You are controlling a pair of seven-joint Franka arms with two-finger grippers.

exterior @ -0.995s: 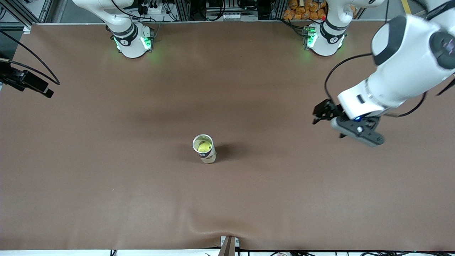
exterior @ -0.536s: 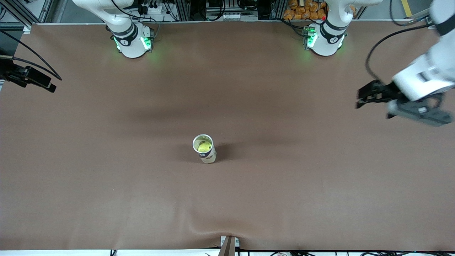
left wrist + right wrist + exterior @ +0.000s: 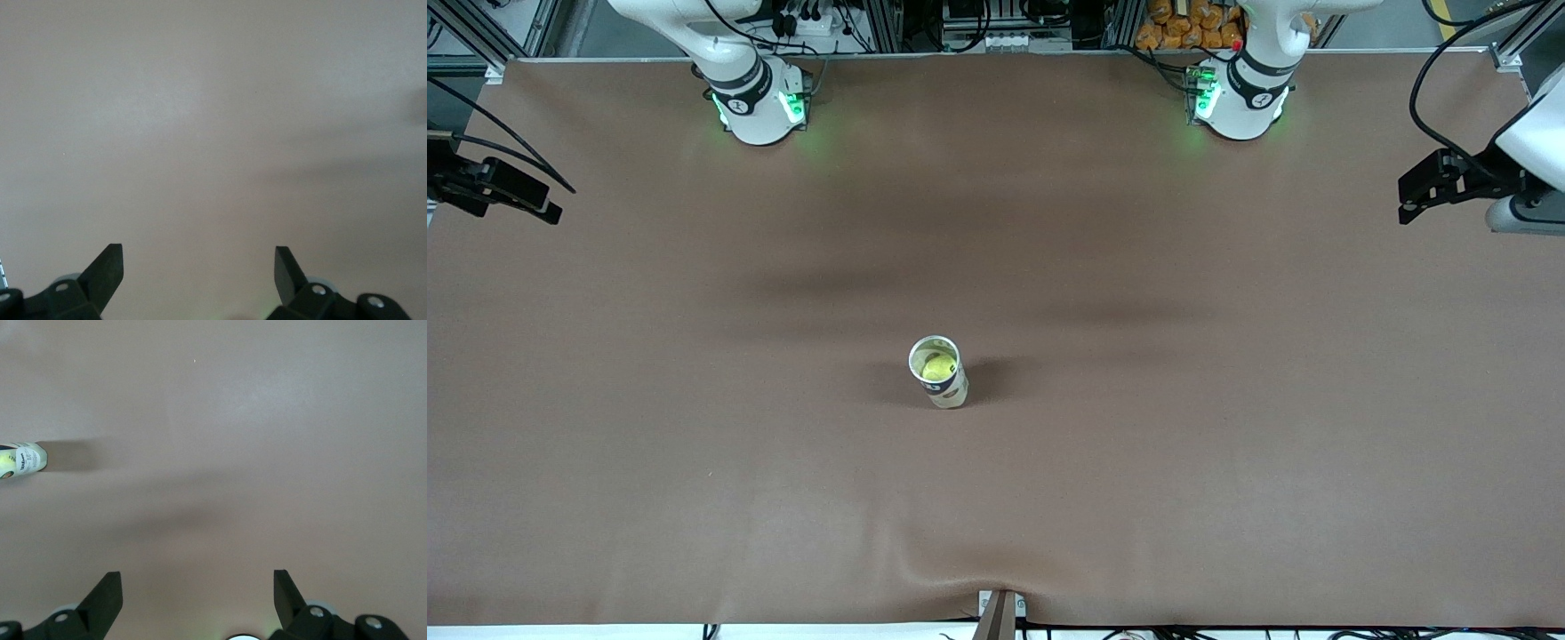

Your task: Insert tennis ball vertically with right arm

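A clear tennis ball can (image 3: pixel 941 373) stands upright in the middle of the brown table, with a yellow tennis ball (image 3: pixel 937 366) inside it. The can also shows in the right wrist view (image 3: pixel 21 460). My right gripper (image 3: pixel 541 206) hangs open and empty over the table edge at the right arm's end; its jaws show wide apart in the right wrist view (image 3: pixel 198 587). My left gripper (image 3: pixel 1407 201) is open and empty over the left arm's end of the table; the left wrist view (image 3: pixel 199 267) shows only bare table between its jaws.
The brown mat (image 3: pixel 1138 462) covers the whole table. The two arm bases (image 3: pixel 754 102) (image 3: pixel 1238 100) stand at the table's back edge. A small bracket (image 3: pixel 1000 612) sits at the front edge.
My left gripper has swung away from the table's middle toward the left arm's end, open all the while. My right gripper has barely shifted. The can and ball have not moved.
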